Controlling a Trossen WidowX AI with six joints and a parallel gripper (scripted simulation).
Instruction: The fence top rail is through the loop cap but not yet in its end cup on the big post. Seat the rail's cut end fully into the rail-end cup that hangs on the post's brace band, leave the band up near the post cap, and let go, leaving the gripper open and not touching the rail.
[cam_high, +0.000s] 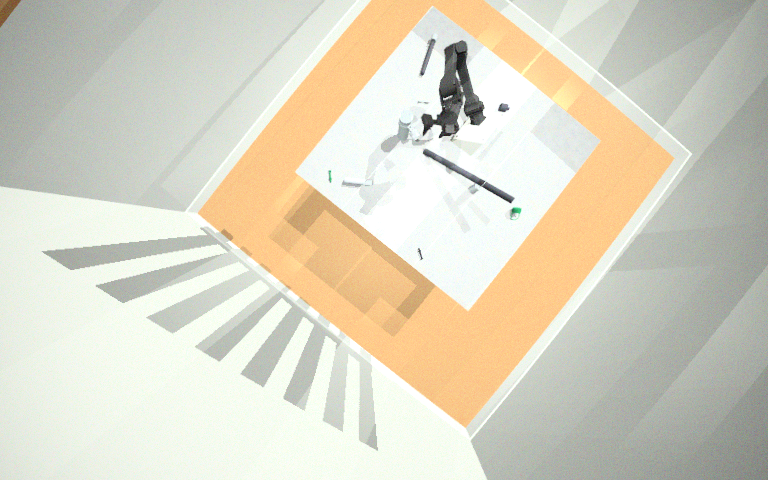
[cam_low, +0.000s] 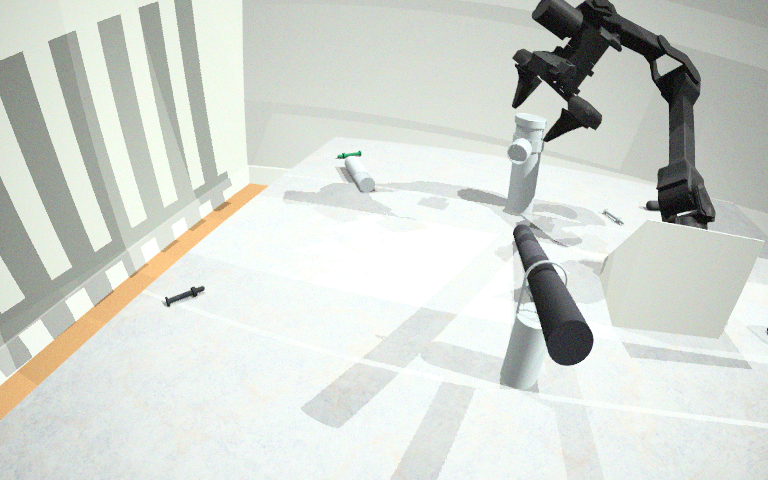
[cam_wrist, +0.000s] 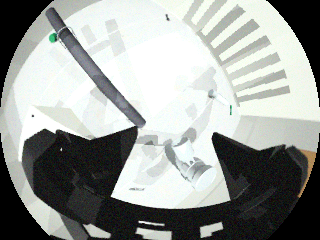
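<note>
The dark top rail (cam_high: 470, 176) (cam_low: 544, 288) (cam_wrist: 95, 75) passes through the wire loop (cam_low: 564, 273) on the short post (cam_low: 521, 352). Its far end lies apart from the rail-end cup (cam_low: 519, 151) and appears lower than it. The cup hangs on the band near the cap (cam_low: 530, 120) (cam_wrist: 204, 178) of the upright big post (cam_high: 403, 130) (cam_low: 522, 189). My gripper (cam_high: 433, 134) (cam_low: 529, 123) (cam_wrist: 176, 134) is open and empty, pointing down beside or above the post top. In the wrist view the post cap shows between the fingers, nearer the right one. Contact with the post cannot be told. The rail is clear of the fingers.
A pale block (cam_low: 673, 283) stands by the arm base. A white cylinder (cam_high: 355, 182) (cam_low: 357, 172) and a green pin (cam_high: 330, 176) (cam_low: 349, 154) lie beyond the rail. A black bolt (cam_high: 420, 253) (cam_low: 184, 296) and a green piece (cam_high: 515, 211) (cam_wrist: 53, 37) lie farther off.
</note>
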